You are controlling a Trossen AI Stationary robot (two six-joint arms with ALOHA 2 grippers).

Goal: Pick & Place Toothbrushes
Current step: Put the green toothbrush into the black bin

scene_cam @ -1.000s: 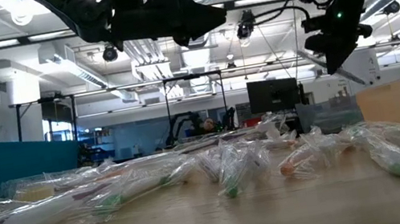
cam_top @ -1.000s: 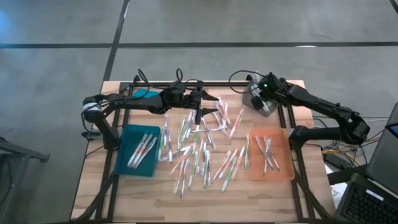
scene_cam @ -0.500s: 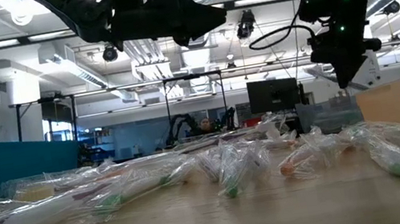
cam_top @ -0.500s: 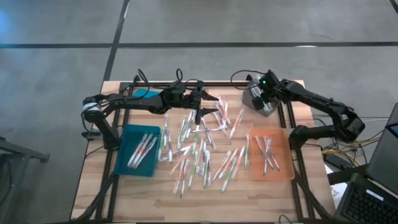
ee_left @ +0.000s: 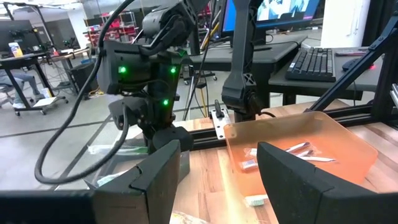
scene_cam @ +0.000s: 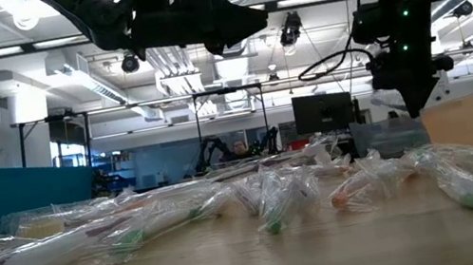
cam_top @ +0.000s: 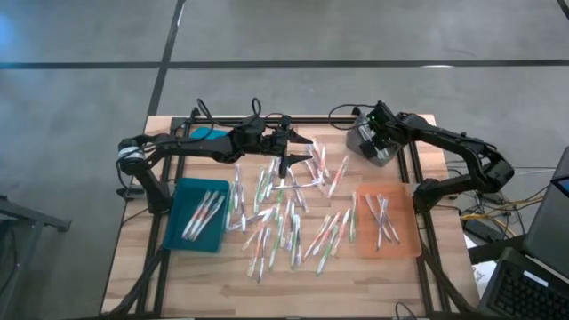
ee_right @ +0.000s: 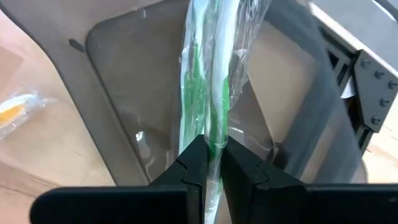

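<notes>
We read no labels. Our right tool (ee_right: pixel 208 163) clamped a wrapped green toothbrush (ee_right: pixel 208 81) over the grey bin (cam_top: pixel 372 147); our left tool (cam_top: pixel 302 158), fingers apart, hovered above the bench (cam_top: pixel 222 284).

The dark left arm reaches out level toward the middle, its pincer (cam_top: pixel 300 153) spread wide and empty. The dark right arm bends inward at the far side, its pincer (ee_right: pixel 209 163) pinched tight.

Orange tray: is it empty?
No, the orange tray has a few wrapped toothbrushes lying inside it.
</notes>
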